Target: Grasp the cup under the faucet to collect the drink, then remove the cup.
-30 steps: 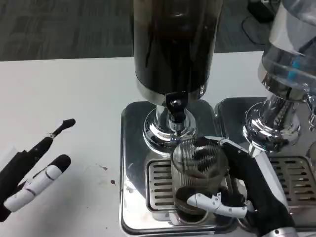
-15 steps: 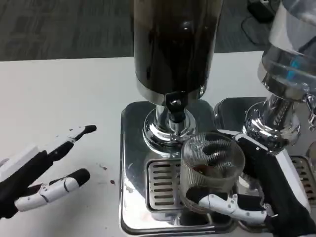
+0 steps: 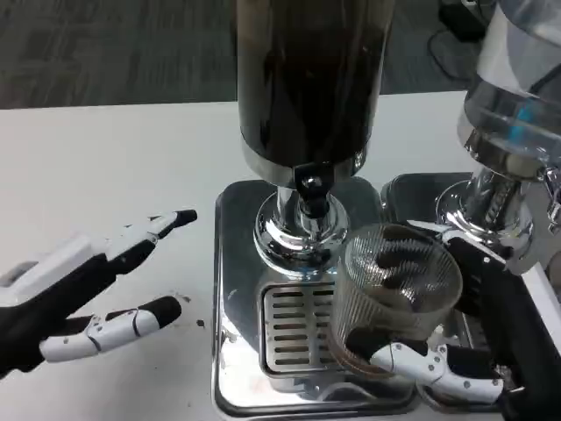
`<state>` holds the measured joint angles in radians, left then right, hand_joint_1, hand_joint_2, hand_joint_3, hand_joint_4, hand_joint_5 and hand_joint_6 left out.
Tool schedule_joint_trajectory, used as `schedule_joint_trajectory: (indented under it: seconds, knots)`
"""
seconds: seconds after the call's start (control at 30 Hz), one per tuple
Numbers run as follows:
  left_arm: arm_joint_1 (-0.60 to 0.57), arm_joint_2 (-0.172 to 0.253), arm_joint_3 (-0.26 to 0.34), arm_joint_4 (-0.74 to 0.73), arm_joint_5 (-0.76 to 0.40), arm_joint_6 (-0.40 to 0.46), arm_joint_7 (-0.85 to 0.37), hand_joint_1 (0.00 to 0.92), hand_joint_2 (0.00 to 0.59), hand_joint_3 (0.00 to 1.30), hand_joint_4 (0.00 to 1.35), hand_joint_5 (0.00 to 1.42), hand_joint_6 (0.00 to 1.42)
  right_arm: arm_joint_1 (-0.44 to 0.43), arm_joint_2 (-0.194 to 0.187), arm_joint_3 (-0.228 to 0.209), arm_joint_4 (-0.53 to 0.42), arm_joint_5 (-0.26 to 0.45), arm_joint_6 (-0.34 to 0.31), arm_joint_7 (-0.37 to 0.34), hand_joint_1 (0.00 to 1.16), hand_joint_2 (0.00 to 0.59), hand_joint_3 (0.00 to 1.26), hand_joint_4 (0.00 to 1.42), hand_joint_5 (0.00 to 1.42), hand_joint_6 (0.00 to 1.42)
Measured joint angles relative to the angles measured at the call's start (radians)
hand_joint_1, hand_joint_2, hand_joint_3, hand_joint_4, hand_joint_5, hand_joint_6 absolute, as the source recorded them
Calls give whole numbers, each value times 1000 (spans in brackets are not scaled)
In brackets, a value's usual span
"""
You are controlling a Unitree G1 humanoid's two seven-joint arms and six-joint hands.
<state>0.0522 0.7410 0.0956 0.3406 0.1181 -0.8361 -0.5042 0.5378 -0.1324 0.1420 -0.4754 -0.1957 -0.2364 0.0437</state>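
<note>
Nearest the camera, the right hand (image 3: 465,351) wraps its fingers around the ribbed glass cup (image 3: 396,294), one white and black finger crossing the cup's lower front. The cup is tilted and sits over the right edge of the slotted drip grille (image 3: 294,329), in front of and slightly right of the black faucet (image 3: 311,189). The left hand (image 3: 83,294) hovers over the white counter (image 3: 105,167) with its fingers spread apart, holding nothing, fingertips pointing toward the chrome drip tray (image 3: 232,307). A few small dark spots mark the counter near those fingertips. Behind the cup stands the dark drink dispenser (image 3: 307,83) on its chrome pedestal (image 3: 294,232); a second, clear dispenser (image 3: 513,105) crowds the right side. Since a second ago the cup has moved right and away from under the faucet, and the left hand has reached closer to the tray.
</note>
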Motion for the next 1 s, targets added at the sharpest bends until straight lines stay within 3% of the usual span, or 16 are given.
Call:
schedule_joint_trajectory:
  seconds: [0.33,1.0]
  knots:
    - [22,9,-20,-70,-29,61,-32,0,221,0,0,0,0,69,10,6,-114,10,29,18,898,148,561,680,889,1195]
    - [138,-20,-27,-195,-26,129,-20,0,226,0,0,0,0,105,-2,-44,-139,43,54,44,887,162,582,697,892,1193]
